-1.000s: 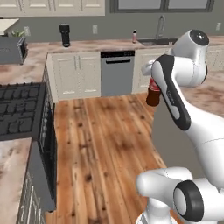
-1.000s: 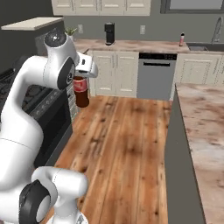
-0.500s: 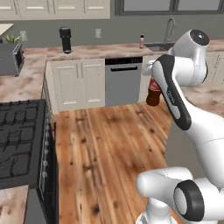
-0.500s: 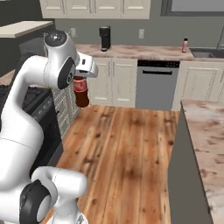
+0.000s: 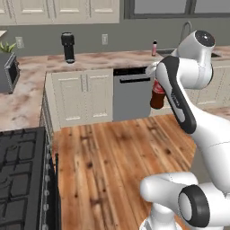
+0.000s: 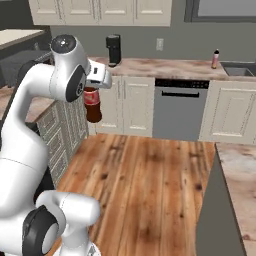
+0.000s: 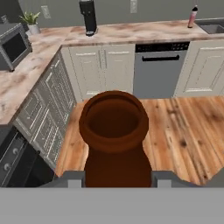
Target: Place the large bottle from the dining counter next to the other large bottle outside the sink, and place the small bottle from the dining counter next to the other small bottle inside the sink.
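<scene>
I grip the large bottle (image 6: 92, 104) by its upper part, my gripper (image 6: 91, 90) clamped on it, and it hangs upright in the air over the wooden floor (image 6: 145, 175), well short of the counters. It is brown glass, wide in the body and narrowing toward the top, with a red label band (image 5: 158, 86) around its shoulder. In the hand view I look straight down its open round mouth (image 7: 113, 118), a thick brown rim with the darker inside below it. The label is too small and blurred for me to read any writing or brand.

Far off on the wall countertop (image 6: 165, 67) stands the other large bottle (image 6: 215, 58), pinkish-red with a dark cap, just beside the sink (image 6: 239, 71). The dishwasher (image 6: 179, 108) sits under that counter, and a black coffee machine (image 6: 113, 49) stands further along it.
</scene>
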Robot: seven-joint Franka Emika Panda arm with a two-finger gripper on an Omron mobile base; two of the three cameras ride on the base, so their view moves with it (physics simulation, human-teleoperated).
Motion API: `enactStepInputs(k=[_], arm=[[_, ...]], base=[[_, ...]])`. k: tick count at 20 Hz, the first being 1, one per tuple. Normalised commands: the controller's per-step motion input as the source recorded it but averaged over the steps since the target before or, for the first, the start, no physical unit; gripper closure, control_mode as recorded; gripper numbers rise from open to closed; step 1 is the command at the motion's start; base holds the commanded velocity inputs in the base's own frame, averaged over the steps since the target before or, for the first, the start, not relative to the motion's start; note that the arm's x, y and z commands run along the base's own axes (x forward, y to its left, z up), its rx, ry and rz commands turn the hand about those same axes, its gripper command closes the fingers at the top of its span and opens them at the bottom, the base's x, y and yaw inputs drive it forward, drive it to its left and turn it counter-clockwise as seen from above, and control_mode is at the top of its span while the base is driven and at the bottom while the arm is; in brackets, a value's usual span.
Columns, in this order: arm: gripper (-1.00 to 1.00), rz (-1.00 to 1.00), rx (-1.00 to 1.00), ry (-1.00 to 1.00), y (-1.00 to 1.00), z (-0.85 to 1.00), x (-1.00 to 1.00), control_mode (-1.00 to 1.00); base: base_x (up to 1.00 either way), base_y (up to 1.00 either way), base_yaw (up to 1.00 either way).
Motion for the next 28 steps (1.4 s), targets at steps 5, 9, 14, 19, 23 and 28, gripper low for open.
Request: enactStepInputs(k=[5, 9, 14, 19, 23, 28], arm=[[1.00, 0.00, 0.00, 0.00, 0.00, 0.00, 0.00, 1.00], [1.00, 0.00, 0.00, 0.00, 0.00, 0.00, 0.00, 1.00], [1.00, 0.00, 0.00, 0.00, 0.00, 0.00, 0.00, 1.00], [1.00, 0.00, 0.00, 0.00, 0.00, 0.00, 0.00, 1.00], [1.00, 0.00, 0.00, 0.00, 0.00, 0.00, 0.00, 1.00], [1.00, 0.00, 0.00, 0.00, 0.00, 0.00, 0.00, 1.00]], base=[[1.00, 0.10, 0.00], [1.00, 0.00, 0.00], [1.00, -0.03, -0.01], [1.00, -0.24, 0.00], [1.00, -0.32, 0.00], [1.00, -0.48, 0.00]])
